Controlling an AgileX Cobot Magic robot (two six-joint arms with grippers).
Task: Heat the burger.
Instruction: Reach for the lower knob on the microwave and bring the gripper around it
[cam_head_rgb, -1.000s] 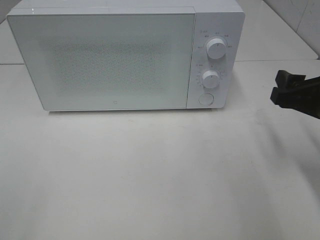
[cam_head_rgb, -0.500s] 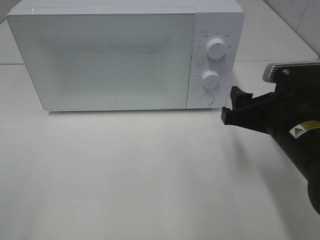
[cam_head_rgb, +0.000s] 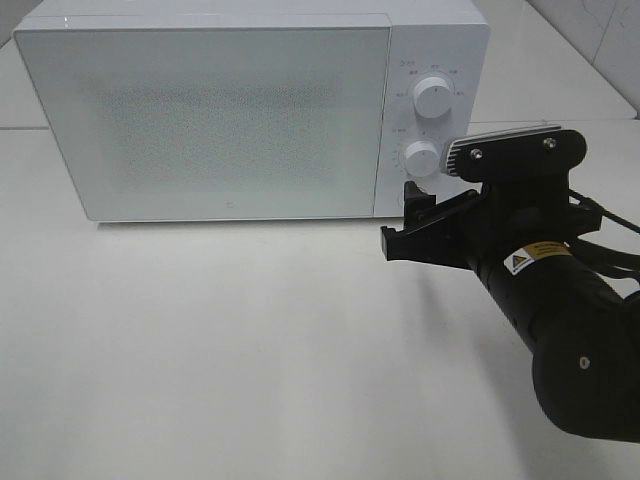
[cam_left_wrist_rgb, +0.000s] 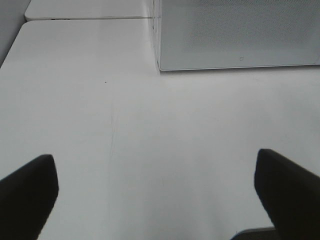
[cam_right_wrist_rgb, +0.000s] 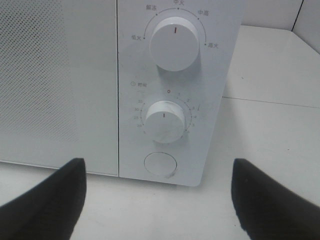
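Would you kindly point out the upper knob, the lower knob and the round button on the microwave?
upper knob (cam_right_wrist_rgb: 175, 43), right wrist view, centre of its face.
lower knob (cam_right_wrist_rgb: 164, 121), right wrist view, centre of its face.
round button (cam_right_wrist_rgb: 160, 164), right wrist view, its middle.

You get bright, even, diffuse light in all three views, and the white microwave (cam_head_rgb: 445, 40) and white table (cam_head_rgb: 200, 350) nearly wash together at low contrast. From the high camera, only a thin, soft shadow runs under the microwave's front edge, and the right arm (cam_head_rgb: 560, 330) barely darkens the table in front of the microwave. A small glint sits on the microwave's top front edge. Its door (cam_head_rgb: 210, 120) looks grainy and speckled. In the wrist views the left fingers (cam_left_wrist_rgb: 27, 195) and right fingers (cam_right_wrist_rgb: 45, 200) are dark, soft-edged, out-of-focus silhouettes, while the microwave's dials (cam_right_wrist_rgb: 175, 44) and their printed marks read sharply.
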